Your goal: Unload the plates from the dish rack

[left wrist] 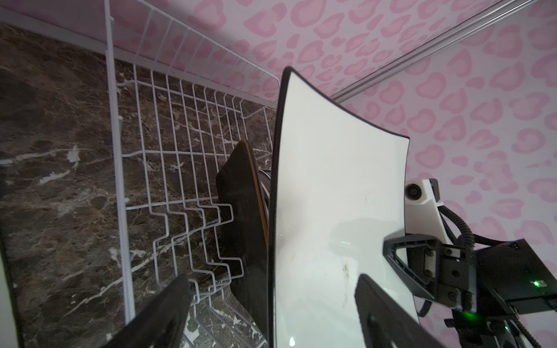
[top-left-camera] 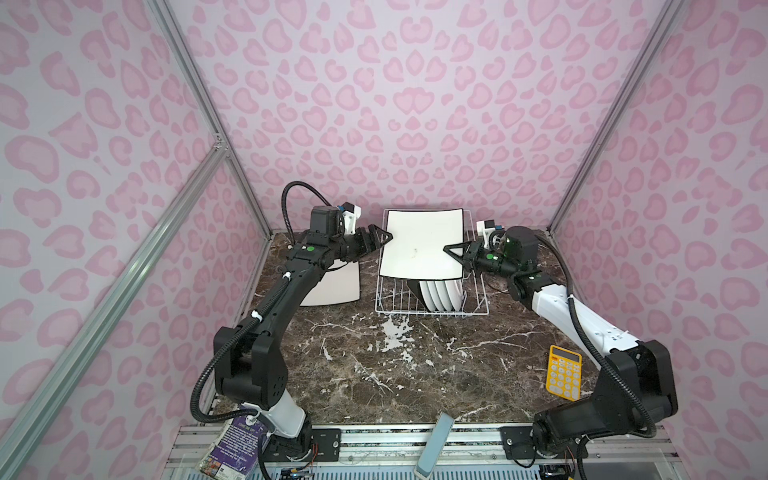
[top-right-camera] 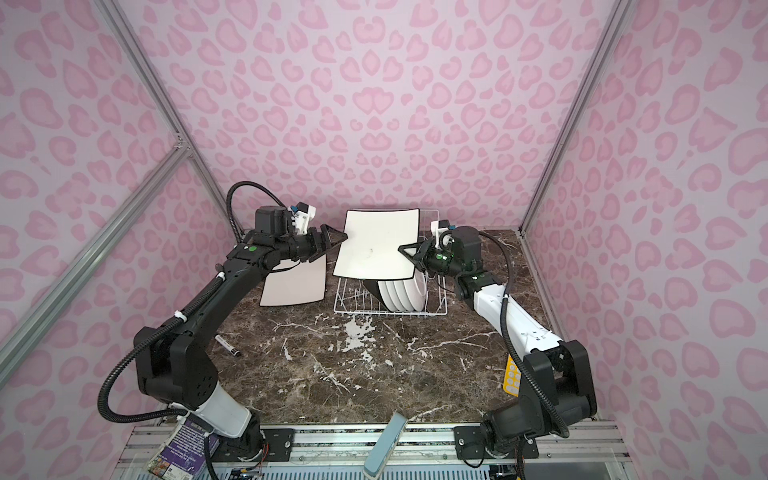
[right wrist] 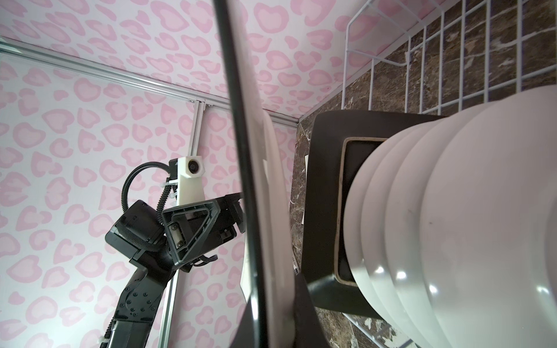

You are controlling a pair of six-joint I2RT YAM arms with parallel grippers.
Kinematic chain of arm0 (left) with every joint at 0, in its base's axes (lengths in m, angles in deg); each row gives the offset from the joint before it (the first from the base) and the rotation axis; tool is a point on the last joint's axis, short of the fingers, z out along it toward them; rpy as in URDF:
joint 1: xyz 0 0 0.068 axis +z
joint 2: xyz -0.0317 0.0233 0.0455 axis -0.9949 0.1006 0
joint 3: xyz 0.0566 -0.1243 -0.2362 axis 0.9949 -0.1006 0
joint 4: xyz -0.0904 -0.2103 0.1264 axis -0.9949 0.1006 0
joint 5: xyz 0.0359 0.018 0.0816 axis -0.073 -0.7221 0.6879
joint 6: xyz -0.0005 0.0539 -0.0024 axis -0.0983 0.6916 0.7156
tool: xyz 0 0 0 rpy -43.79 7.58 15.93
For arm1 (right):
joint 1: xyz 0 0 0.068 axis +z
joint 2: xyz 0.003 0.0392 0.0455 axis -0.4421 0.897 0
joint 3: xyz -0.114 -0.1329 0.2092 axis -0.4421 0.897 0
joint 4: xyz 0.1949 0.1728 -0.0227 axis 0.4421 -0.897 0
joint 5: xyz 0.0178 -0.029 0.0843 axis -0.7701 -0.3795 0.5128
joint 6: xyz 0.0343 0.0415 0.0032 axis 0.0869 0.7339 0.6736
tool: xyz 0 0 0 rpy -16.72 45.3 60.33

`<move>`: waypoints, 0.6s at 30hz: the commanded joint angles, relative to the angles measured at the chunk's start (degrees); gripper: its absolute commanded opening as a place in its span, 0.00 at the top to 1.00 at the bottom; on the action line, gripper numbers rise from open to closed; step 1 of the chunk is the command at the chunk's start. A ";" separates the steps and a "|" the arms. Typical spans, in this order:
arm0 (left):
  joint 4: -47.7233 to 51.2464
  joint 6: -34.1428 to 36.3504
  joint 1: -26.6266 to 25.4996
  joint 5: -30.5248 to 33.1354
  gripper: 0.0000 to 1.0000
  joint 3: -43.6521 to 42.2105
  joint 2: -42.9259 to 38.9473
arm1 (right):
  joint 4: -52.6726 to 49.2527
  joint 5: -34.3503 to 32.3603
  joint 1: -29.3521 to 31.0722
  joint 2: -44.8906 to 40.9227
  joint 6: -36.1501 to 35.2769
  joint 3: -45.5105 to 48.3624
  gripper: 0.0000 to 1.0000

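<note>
Four round plates (top-left-camera: 441, 294) partly hidden by square plate (top-left-camera: 419, 241).

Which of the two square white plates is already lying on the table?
The cream plate left of the dish rack, flat on the marble. The other cream plate is pinched above the rack by the right gripper.

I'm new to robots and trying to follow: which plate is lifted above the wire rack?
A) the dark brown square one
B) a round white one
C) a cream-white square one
C: the right gripper holds the cream-white square plate by its edge above the dish rack; the dark brown plate and round white plates stand in it.
</note>
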 commanded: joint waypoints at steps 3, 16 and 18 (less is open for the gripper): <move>-2.62 -1.58 -0.14 -8.51 0.15 1.39 2.33 | 9.14 1.64 0.47 0.21 -0.05 0.03 1.00; -6.04 -2.22 -1.18 -15.14 0.29 0.21 4.71 | 11.56 2.07 1.04 3.38 1.75 -1.09 1.00; -8.39 -3.27 -1.13 -16.02 0.32 -1.22 4.62 | 12.55 2.27 1.12 3.92 2.40 -0.92 1.00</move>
